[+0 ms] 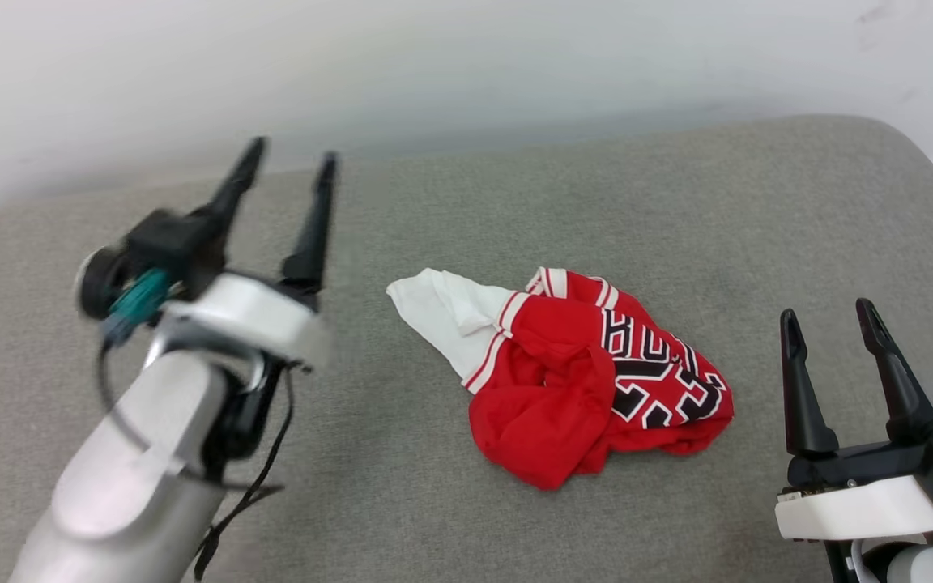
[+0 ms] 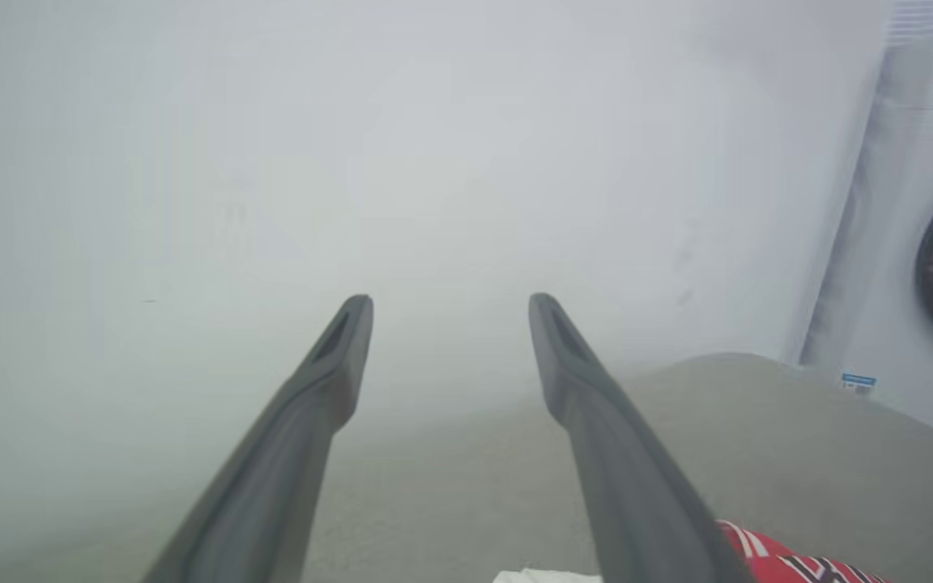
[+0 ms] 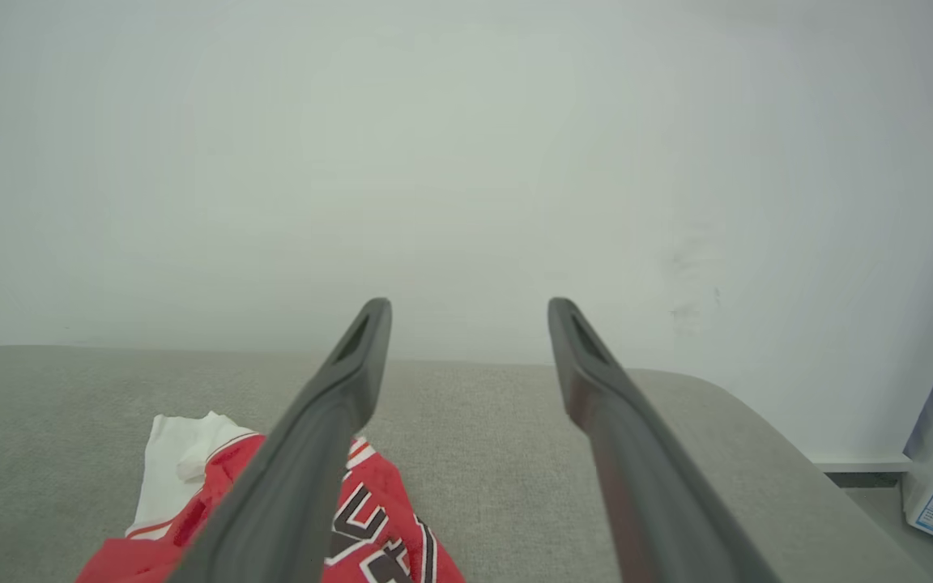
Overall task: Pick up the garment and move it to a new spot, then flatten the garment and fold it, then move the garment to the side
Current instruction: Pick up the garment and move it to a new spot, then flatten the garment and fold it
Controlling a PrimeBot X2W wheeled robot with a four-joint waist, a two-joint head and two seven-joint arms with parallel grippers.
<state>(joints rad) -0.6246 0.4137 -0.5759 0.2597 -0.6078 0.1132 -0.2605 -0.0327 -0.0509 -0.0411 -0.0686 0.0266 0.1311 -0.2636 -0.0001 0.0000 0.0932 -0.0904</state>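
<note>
Two grippers hang over a grey pad (image 1: pixel 515 202) that runs back to a white wall (image 1: pixel 434 65); neither one holds anything.

Left gripper (image 1: pixel 292 154): seen from the head, it sits at the left, somewhat blurred, its fingers spread and pointing toward the wall; a black cable (image 1: pixel 256 486) hangs beside its pale forearm; in its own wrist view the left gripper (image 2: pixel 450 300) shows a wide gap with only wall and pad between the fingers.

Right gripper (image 1: pixel 827 312): it stands at the lower right of the head view, fingers parted and pointing up the picture; in its own wrist view the right gripper (image 3: pixel 470 304) is likewise spread, with pad and part of the garment seen through the gap.

Between the two lies the garment (image 1: pixel 588 380), crumpled in a heap near the middle of the pad and touching neither gripper; its white sleeve (image 1: pixel 450 312) sticks out toward the robot's left, edged with red stripes; the red body is bunched up, with black, white-outlined lettering on the side nearer the right gripper. The left wrist view catches a strip of the garment (image 2: pixel 790 559) at the bottom edge; the right wrist view shows the garment (image 3: pixel 385 518) at the lower left, partly behind a finger.

A washer (image 2: pixel 920 243) stands past the pad's rounded corner.
</note>
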